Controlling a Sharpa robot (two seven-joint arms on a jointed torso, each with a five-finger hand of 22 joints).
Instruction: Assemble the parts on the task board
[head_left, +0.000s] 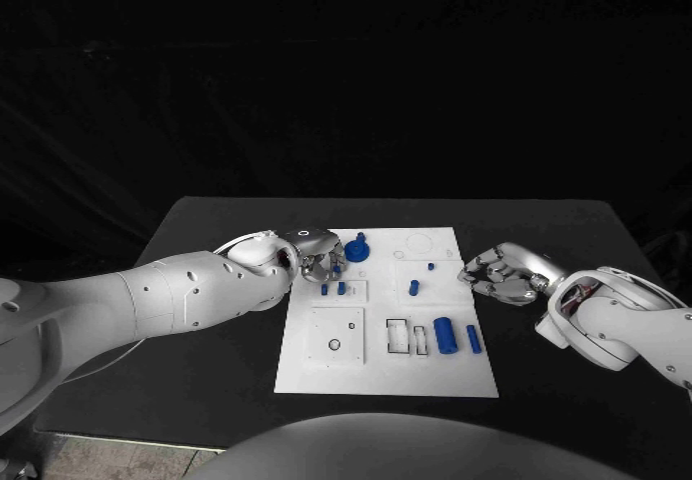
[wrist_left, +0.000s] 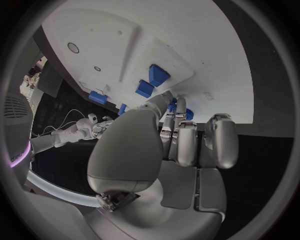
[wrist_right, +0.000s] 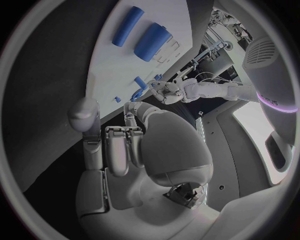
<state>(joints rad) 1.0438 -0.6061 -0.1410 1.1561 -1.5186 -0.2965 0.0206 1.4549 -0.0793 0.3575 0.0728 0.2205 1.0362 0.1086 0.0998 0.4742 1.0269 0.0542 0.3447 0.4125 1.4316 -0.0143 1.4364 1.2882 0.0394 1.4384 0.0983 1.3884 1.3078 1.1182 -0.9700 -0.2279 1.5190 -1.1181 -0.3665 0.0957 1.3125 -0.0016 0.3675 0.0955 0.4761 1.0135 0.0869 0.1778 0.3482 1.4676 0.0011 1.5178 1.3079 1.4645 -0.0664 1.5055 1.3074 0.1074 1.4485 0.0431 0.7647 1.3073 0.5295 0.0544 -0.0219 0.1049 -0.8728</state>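
Nearest the head camera lies the near edge of the task board (head_left: 387, 385), a white plate at the centre of the black tabletop (head_left: 216, 300). Toward 3 o'clock on the board, two blue cylinders (head_left: 446, 334) lie side by side – one thick, one slim – with small blue pegs (head_left: 414, 287) standing near its middle. At 11 o'clock the left robot hand (head_left: 315, 252) hovers over the board's far-left corner, fingers curled beside a blue gear-like part (head_left: 356, 248); whether it grips anything cannot be told, since the fingertips hide the contact in the left wrist view. The right robot hand (head_left: 502, 272) hovers just off the board's edge at 3 o'clock, fingers curled inward and holding nothing. Judged by appearance, the parts are light, rigid plastic with smooth faces – likely slippery. Take the cylinders across their diameter at mid-length; pinch the pegs by their upper ends, keeping them upright for insertion.
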